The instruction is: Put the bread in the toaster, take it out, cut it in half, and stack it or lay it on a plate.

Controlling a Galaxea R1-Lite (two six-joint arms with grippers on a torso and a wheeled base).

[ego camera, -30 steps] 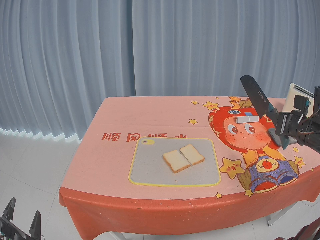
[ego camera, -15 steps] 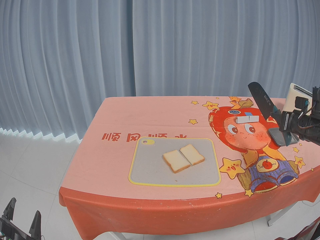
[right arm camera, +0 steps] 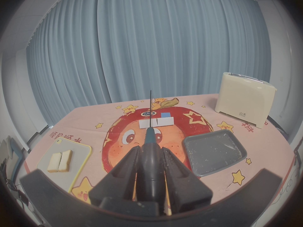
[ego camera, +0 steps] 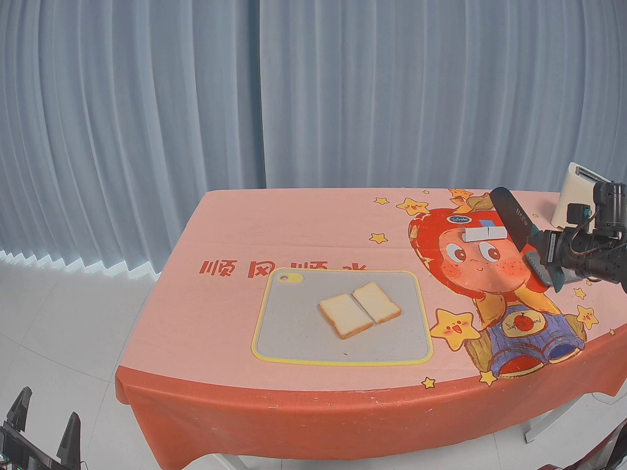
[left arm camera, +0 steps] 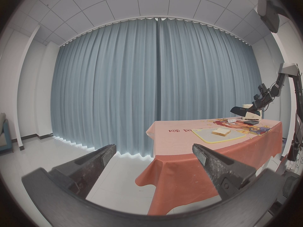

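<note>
Bread (ego camera: 346,314) lies as 2 pale, brown-crusted halves, side by side.

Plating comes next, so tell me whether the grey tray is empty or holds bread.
Empty: the grey tray holds no bread, its floor showing throughout; both bread halves lie side by side on the cutting board.

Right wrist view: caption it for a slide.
Right gripper grips a knife over the tablecloth; halved bread lies on the cutting board.
</note>
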